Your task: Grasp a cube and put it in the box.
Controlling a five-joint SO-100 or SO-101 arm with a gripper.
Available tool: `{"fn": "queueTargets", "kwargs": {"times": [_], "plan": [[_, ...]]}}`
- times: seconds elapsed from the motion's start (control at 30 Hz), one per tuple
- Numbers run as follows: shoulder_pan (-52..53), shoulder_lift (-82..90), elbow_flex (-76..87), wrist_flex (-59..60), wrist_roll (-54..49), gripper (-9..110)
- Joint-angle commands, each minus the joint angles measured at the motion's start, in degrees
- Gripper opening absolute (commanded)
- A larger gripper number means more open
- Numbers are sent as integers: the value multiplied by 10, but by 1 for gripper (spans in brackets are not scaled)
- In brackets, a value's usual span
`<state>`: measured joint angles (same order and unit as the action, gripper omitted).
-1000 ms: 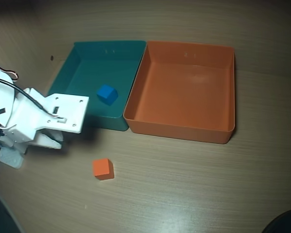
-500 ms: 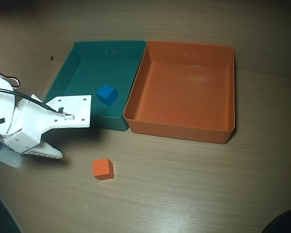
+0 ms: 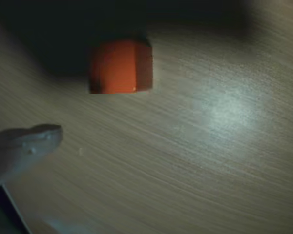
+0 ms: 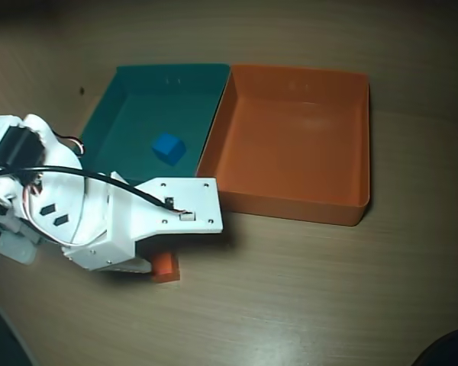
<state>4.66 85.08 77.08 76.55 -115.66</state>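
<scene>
Orange cube (image 3: 119, 67), orange box (image 4: 290, 145), teal tray (image 4: 126, 99).

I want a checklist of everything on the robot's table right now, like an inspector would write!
Surface: light wood-grain table, bare where visible.
Job's things: small matte orange cube on the table, partly hidden under the arm in the overhead view; large orange plastic tray empty.
Clutter: teal plastic tray touching the orange one, holding a small blue cube.
Gripper: white arm's gripper near the orange cube; one pale fingertip shows in the wrist view, not touching it; open or shut cannot be told.
Cables: black wire across the arm.
Surroundings: dark shape at the lower right corner, unclear.
</scene>
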Motion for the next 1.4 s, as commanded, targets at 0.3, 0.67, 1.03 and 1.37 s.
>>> {"fn": "queueTargets", "kwargs": {"times": [0.3, 0.67, 1.03, 1.37], "plan": [[-9, -73, -68, -4, -9, 32], [0, -104, -68, -4, -62, 32], [18, -144, -68, -4, -76, 32], [17, -189, -68, -4, -76, 32]]}}
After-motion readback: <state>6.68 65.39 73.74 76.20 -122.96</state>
